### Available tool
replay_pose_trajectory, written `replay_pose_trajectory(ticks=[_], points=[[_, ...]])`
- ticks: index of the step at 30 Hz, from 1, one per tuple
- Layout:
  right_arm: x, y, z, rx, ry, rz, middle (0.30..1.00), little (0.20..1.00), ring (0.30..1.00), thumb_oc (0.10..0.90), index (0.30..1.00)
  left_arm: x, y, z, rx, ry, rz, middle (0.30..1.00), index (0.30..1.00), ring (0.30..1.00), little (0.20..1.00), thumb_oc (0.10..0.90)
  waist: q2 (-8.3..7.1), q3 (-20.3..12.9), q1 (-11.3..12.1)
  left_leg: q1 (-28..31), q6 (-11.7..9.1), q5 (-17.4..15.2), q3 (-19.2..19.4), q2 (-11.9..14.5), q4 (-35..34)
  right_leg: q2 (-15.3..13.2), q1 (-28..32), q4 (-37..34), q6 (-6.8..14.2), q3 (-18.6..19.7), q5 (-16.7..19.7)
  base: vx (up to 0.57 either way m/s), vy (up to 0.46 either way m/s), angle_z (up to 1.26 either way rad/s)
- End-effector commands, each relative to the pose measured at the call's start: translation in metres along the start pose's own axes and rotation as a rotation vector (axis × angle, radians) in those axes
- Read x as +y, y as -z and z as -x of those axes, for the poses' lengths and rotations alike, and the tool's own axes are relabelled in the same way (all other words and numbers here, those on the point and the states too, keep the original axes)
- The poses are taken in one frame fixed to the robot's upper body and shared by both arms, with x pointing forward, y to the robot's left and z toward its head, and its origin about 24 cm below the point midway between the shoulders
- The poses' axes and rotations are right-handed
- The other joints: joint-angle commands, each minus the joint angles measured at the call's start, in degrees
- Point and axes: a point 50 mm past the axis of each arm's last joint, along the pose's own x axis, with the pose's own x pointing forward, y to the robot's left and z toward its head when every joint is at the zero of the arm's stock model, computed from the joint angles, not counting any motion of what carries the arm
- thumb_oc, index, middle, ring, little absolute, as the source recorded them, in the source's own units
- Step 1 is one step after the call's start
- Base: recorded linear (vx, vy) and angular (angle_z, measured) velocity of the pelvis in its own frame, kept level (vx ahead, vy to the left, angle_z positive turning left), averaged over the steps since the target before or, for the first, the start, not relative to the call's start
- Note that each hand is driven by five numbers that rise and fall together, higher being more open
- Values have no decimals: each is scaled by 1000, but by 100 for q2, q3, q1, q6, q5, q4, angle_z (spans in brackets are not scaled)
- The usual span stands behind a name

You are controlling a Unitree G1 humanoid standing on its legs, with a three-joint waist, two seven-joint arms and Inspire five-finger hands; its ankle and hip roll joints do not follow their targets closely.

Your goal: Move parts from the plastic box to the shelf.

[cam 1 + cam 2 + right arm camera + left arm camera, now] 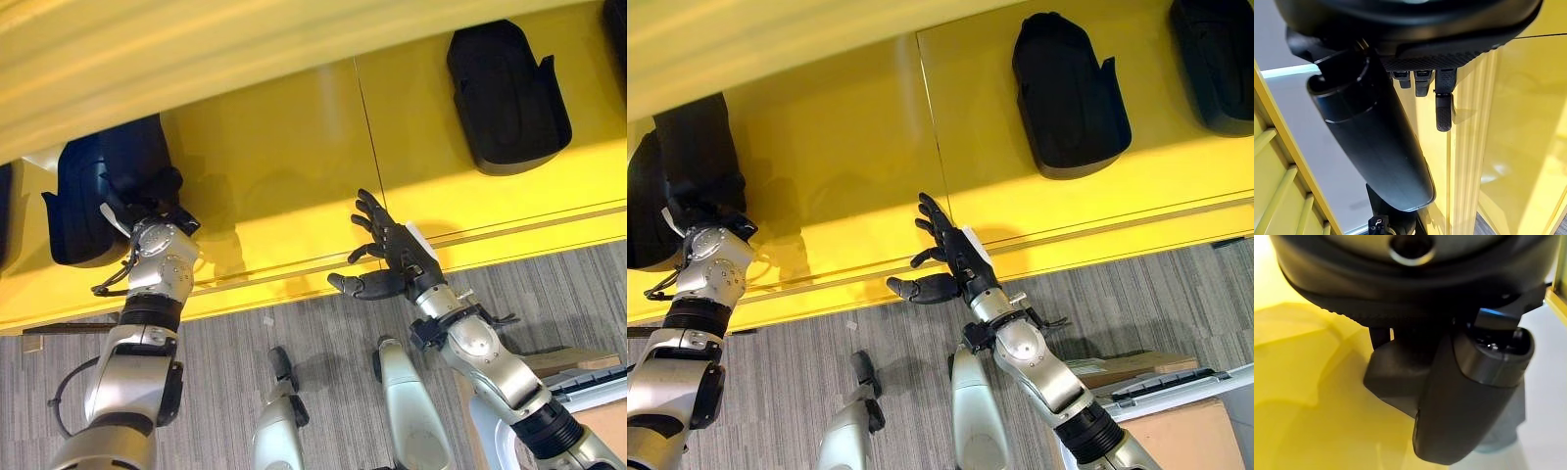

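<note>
A black moulded part [88, 186] lies on the yellow shelf [284, 166] at its left end. My left hand [155, 192] is shut on a separate black object, held over this part's right side. In the left wrist view the thumb [1469, 396] presses against the held object [1393, 374] above the yellow surface. My right hand [397, 257] hovers open and empty in front of the shelf's front lip, near the middle, fingers spread. Its straight fingers [1444, 100] show in the right wrist view. A second black part [505, 93] rests on the shelf to the right.
Another black part [1215, 59] sits at the shelf's far right, and one more [5, 225] at the far left edge. A higher yellow board [196, 59] overhangs the shelf. Grey carpet [294, 323] lies below. A box rim [1176, 384] shows at the lower right.
</note>
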Motion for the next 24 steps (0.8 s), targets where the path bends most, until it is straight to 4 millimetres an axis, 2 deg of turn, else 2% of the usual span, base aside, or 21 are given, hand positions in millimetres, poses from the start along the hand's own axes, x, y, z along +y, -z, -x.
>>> replay_pose_trajectory(ticks=[1, 9, 20, 24], points=[[-11, 31, 8, 173, 88, -15, 1000, 1000, 1000, 900, 1000, 16, 19, -6, 88, -29, -104, 1000, 1000, 1000, 1000, 900, -312, 288, -198, 168, -422, 227, 244, 30, 333, -112, 379, -598, 22, -491, -58, 0, 0, 0], [-10, 30, 7, 166, 90, -9, 1000, 1000, 1000, 900, 1000, 17, 38, 1, 144, 11, -86, 1000, 1000, 1000, 1000, 900, -317, 310, -152, 163, -402, 223, 217, 25, 351, -105, 412, -593, 11, -511, -65, 0, 0, 0], [-12, 28, 6, 161, 85, 0, 1000, 1000, 1000, 900, 1000, 17, 45, 4, 169, 41, -73, 1000, 1000, 1000, 1000, 900, -313, 315, -130, 171, -391, 228, 222, 26, 357, -110, 429, -587, 8, -526, -74, 0, 0, 0], [-12, 28, 5, 161, 85, 1, 1000, 1000, 1000, 900, 1000, 15, 43, 4, 138, 48, -140, 1000, 1000, 1000, 1000, 900, -313, 312, -125, 172, -387, 224, 225, 27, 367, -112, 435, -573, 2, -531, -78, 0, 0, 0]])
